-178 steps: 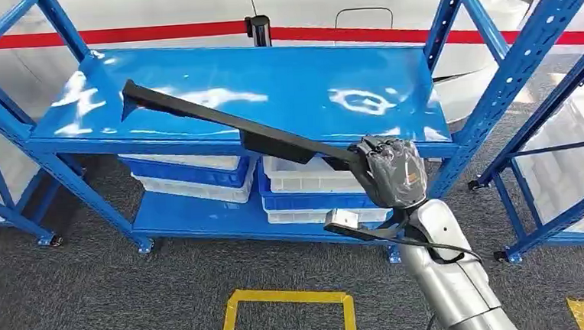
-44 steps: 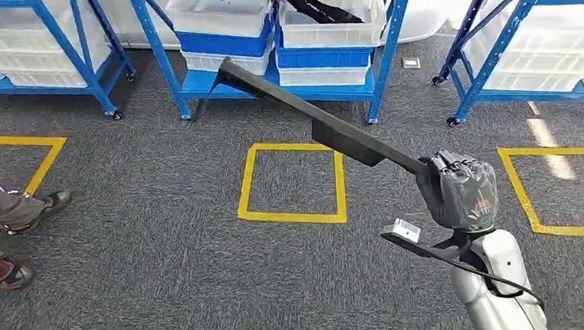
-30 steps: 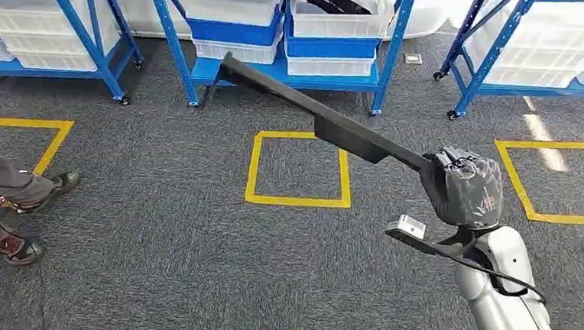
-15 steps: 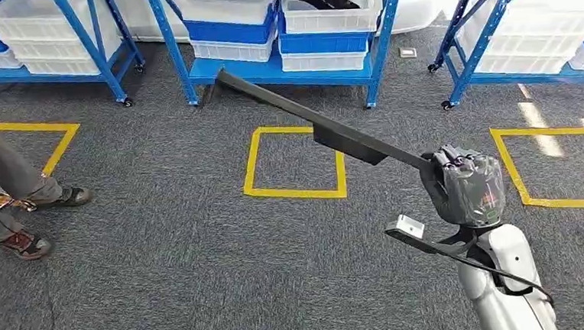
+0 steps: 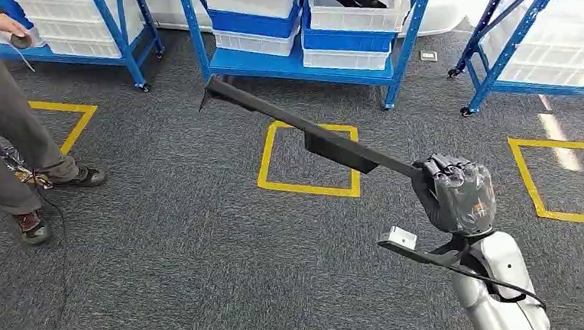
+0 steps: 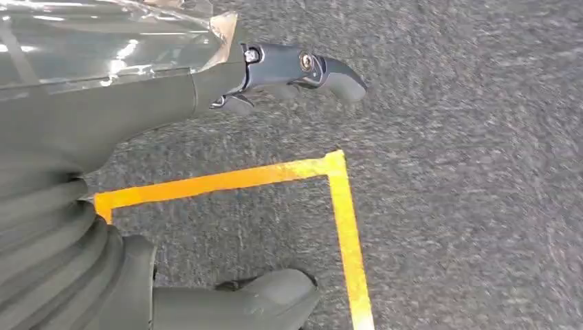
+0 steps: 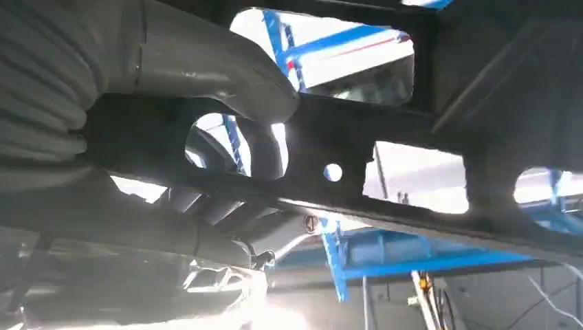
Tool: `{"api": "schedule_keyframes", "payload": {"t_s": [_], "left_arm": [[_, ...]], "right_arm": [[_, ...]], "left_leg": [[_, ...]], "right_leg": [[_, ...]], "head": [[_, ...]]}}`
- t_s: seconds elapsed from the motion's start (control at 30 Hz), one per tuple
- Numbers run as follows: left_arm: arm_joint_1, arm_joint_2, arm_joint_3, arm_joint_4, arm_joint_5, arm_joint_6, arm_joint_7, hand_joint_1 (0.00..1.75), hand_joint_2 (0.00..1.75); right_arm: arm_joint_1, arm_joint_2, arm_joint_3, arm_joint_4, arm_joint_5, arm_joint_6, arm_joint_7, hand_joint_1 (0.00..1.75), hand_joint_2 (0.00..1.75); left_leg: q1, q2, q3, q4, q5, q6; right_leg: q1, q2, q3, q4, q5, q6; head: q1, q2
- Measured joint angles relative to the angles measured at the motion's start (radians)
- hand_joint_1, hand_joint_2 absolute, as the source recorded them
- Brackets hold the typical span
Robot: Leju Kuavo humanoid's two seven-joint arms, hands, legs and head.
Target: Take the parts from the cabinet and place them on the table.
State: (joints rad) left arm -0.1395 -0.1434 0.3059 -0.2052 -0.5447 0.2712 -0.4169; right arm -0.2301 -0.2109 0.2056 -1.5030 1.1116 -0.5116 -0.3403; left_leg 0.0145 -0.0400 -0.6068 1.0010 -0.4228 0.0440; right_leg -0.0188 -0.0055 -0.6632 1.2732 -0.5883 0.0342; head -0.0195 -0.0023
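Ahead of the right hand, which clamps its near end, the long black plastic trim part juts forward-left; left hand hangs empty, fingers apart.

A: Long part gripped in right hand: matt black, looks plastic. Hand wrapped in glossy clear film.
B: Carpet under it: grey, rough pile. Beyond the part's far tip, rack in glossy blue-painted metal, bins smooth white plastic.
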Motion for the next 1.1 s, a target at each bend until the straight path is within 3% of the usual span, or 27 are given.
{"api": "schedule_keyframes", "payload": {"t_s": [0.03,0.07,0.1,0.13,0.23,0.27,0.3,0.33,0.4,0.43,0.47,0.5,0.57,0.6,0.63,0.67,0.73,0.77,0.8,0.83,0.87,0.93,0.97,1.0,1.03,1.07,1.1], "left_arm": [[0.0,0.002,0.0,0.0,-0.001,0.003,0.003,0.0,1.75],[0.001,0.003,0.0,0.0,-0.001,0.006,0.003,0.0,1.75],[0.001,0.005,0.001,0.0,-0.001,0.013,0.003,0.0,1.75],[0.0,0.007,0.002,0.0,-0.001,0.016,0.003,0.0,1.75],[0.017,0.013,0.004,0.0,0.001,0.034,0.002,0.0,1.75],[0.025,0.018,0.005,0.0,0.002,0.038,0.002,0.0,1.75],[0.03,0.021,0.008,0.0,0.004,0.043,0.001,0.0,1.75],[0.032,0.021,0.01,0.0,0.006,0.046,0.0,0.0,1.75],[0.031,0.023,0.013,0.0,0.006,0.049,0.0,0.0,1.75],[0.033,0.023,0.015,0.001,0.006,0.05,0.0,0.0,1.75],[0.034,0.023,0.017,0.001,0.006,0.05,0.0,0.0,1.75],[0.036,0.024,0.019,0.001,0.006,0.05,0.001,0.0,1.75],[0.037,0.027,0.019,0.001,0.006,0.049,0.001,0.0,1.75],[0.036,0.028,0.019,0.001,0.004,0.047,0.002,0.0,1.75],[0.032,0.027,0.019,0.001,-0.003,0.044,0.003,0.0,1.75],[0.032,0.027,0.019,0.001,-0.008,0.042,0.003,0.0,1.75],[0.032,0.024,0.019,0.001,-0.009,0.041,0.003,0.0,1.75],[0.031,0.022,0.019,0.001,-0.009,0.041,0.002,0.0,1.75],[0.031,0.016,0.019,0.001,-0.008,0.041,0.001,0.0,1.75],[0.027,0.016,0.019,0.0,-0.008,0.041,0.0,0.0,1.75],[0.023,0.014,0.019,0.0,-0.009,0.041,0.0,0.0,1.75],[0.019,0.005,0.019,0.0,-0.009,0.041,0.0,0.0,1.75],[0.02,0.003,0.019,0.0,-0.009,0.041,0.0,0.0,1.75],[0.021,0.001,0.019,0.001,-0.01,0.041,0.0,0.0,1.75],[0.022,-0.002,0.019,0.001,-0.011,0.041,0.001,0.0,1.75],[0.021,-0.003,0.019,0.001,-0.011,0.042,0.003,0.0,1.75],[0.021,-0.005,0.019,0.001,-0.012,0.044,0.006,0.0,1.75]], "right_arm": [[-0.004,0.003,0.007,0.003,-0.008,0.001,-0.01,1.69,1.75],[-0.011,0.006,0.018,0.007,-0.016,0.003,-0.02,1.69,1.75],[-0.021,0.011,0.029,0.013,-0.02,0.006,-0.025,1.69,1.75],[-0.035,0.016,0.038,0.023,-0.024,0.01,-0.029,1.69,1.75],[-0.066,0.04,0.068,0.05,-0.037,0.016,-0.04,1.69,1.75],[-0.08,0.045,0.077,0.059,-0.039,0.02,-0.042,1.69,1.75],[-0.092,0.052,0.086,0.066,-0.041,0.022,-0.043,1.69,1.75],[-0.1,0.055,0.092,0.07,-0.043,0.022,-0.046,1.69,1.75],[-0.114,0.061,0.102,0.085,-0.053,0.02,-0.05,1.69,1.75],[-0.116,0.061,0.105,0.092,-0.055,0.019,-0.051,1.69,1.75],[-0.116,0.064,0.108,0.097,-0.055,0.018,-0.051,1.69,1.75],[-0.116,0.065,0.11,0.102,-0.055,0.018,-0.052,1.69,1.75],[-0.12,0.067,0.116,0.11,-0.056,0.016,-0.055,1.69,1.75],[-0.121,0.068,0.118,0.111,-0.055,0.013,-0.055,1.69,1.75],[-0.121,0.067,0.119,0.111,-0.055,0.011,-0.055,1.69,1.75],[-0.123,0.066,0.12,0.112,-0.054,0.008,-0.055,1.69,1.75],[-0.123,0.068,0.124,0.112,-0.046,0.005,-0.055,1.69,1.75],[-0.125,0.069,0.125,0.112,-0.042,0.005,-0.055,1.69,1.75],[-0.126,0.067,0.126,0.112,-0.039,0.005,-0.055,1.69,1.75],[-0.126,0.066,0.127,0.112,-0.037,0.005,-0.055,1.69,1.75],[-0.126,0.066,0.127,0.113,-0.037,0.005,-0.055,1.69,1.75],[-0.123,0.062,0.13,0.113,-0.035,0.006,-0.054,1.69,1.75],[-0.122,0.06,0.132,0.113,-0.035,0.006,-0.054,1.69,1.75],[-0.122,0.057,0.133,0.113,-0.035,0.006,-0.053,1.69,1.75],[-0.122,0.056,0.134,0.113,-0.035,0.006,-0.053,1.69,1.75],[-0.123,0.055,0.135,0.113,-0.035,0.006,-0.053,1.69,1.75],[-0.123,0.052,0.135,0.111,-0.035,0.008,-0.052,1.69,1.75]], "left_leg": [[0.001,-0.009,0.0,0.001,0.003,-0.004],[0.002,-0.017,-0.001,0.003,0.005,-0.008],[0.002,-0.024,-0.006,0.006,0.007,-0.014],[-0.006,-0.029,-0.017,0.011,0.008,-0.023],[-0.003,-0.05,-0.027,0.004,0.025,-0.043],[0.001,-0.048,-0.032,0.006,0.024,-0.047],[0.001,-0.011,-0.039,0.026,0.005,-0.05],[0.001,0.013,-0.055,0.065,-0.024,-0.053],[0.004,0.031,-0.136,0.25,-0.119,-0.059],[0.004,0.033,-0.165,0.315,-0.142,-0.061],[0.004,0.034,-0.173,0.335,-0.14,-0.061],[0.004,0.036,-0.157,0.307,-0.119,-0.06],[0.003,0.054,-0.056,0.134,-0.043,-0.052],[0.0,0.094,-0.007,0.054,-0.019,-0.043],[-0.012,0.13,0.006,0.025,-0.028,-0.037],[-0.011,0.107,-0.001,0.023,-0.022,-0.032],[-0.016,0.089,-0.007,0.023,-0.02,-0.027],[-0.015,0.077,-0.006,0.014,-0.012,-0.017],[-0.007,0.069,0.002,0.005,-0.005,-0.009],[-0.006,0.058,0.001,0.002,0.001,0.0],[-0.006,0.047,-0.003,0.002,0.003,0.003],[-0.005,0.018,-0.007,0.002,0.006,0.006],[-0.005,0.004,-0.008,0.003,0.008,0.004],[-0.005,-0.011,-0.008,0.004,0.009,0.002],[-0.004,-0.025,-0.008,0.004,0.011,-0.001],[-0.004,-0.04,-0.008,0.006,0.013,-0.004],[-0.003,-0.051,-0.009,0.008,0.014,-0.007]], "right_leg": [[-0.004,0.003,0.042,-0.08,0.035,0.009],[-0.011,0.018,0.098,-0.187,0.075,0.019],[-0.019,0.06,0.13,-0.26,0.088,0.02],[-0.01,0.073,0.138,-0.267,0.087,0.011],[-0.001,0.045,0.121,-0.259,0.096,-0.006],[-0.018,0.035,0.123,-0.262,0.102,-0.016],[-0.015,0.026,0.122,-0.263,0.106,-0.024],[-0.013,0.018,0.121,-0.263,0.107,-0.037],[-0.003,-0.012,0.117,-0.263,0.107,-0.043],[0.0,-0.024,0.115,-0.262,0.108,-0.045],[0.002,-0.036,0.114,-0.262,0.108,-0.046],[0.003,-0.048,0.113,-0.262,0.108,-0.046],[0.006,-0.069,0.114,-0.262,0.108,-0.045],[0.009,-0.076,0.115,-0.262,0.108,-0.045],[0.022,-0.085,0.112,-0.26,0.105,-0.041],[0.023,-0.092,0.111,-0.26,0.105,-0.038],[0.022,-0.11,0.113,-0.263,0.106,-0.033],[0.029,-0.122,0.116,-0.262,0.104,-0.025],[0.022,-0.095,0.103,-0.25,0.093,-0.02],[0.018,-0.048,0.089,-0.208,0.065,-0.025],[0.015,-0.022,0.06,-0.137,0.033,-0.03],[0.011,-0.002,-0.016,0.022,-0.024,-0.028],[0.01,0.0,-0.032,0.054,-0.026,-0.022],[0.007,0.001,-0.024,0.032,-0.008,-0.013],[0.005,0.003,0.008,-0.033,0.025,-0.003],[0.001,0.009,0.054,-0.128,0.066,0.006],[-0.005,0.03,0.095,-0.214,0.098,0.012]], "head": [[-0.001,0.0],[-0.001,0.0],[0.001,0.0],[0.0,0.0],[-0.002,0.0],[-0.003,0.0],[-0.004,0.0],[-0.008,0.0],[-0.008,0.0],[-0.008,0.0],[-0.007,0.0],[-0.008,0.0],[-0.008,0.0],[-0.009,0.0],[-0.008,0.0],[-0.003,0.0],[-0.003,0.0],[-0.005,0.0],[-0.004,0.0],[0.0,0.0],[0.002,0.0],[0.003,0.0],[0.003,0.0],[0.002,0.0],[0.003,0.0],[0.003,0.0],[0.003,0.0]]}}
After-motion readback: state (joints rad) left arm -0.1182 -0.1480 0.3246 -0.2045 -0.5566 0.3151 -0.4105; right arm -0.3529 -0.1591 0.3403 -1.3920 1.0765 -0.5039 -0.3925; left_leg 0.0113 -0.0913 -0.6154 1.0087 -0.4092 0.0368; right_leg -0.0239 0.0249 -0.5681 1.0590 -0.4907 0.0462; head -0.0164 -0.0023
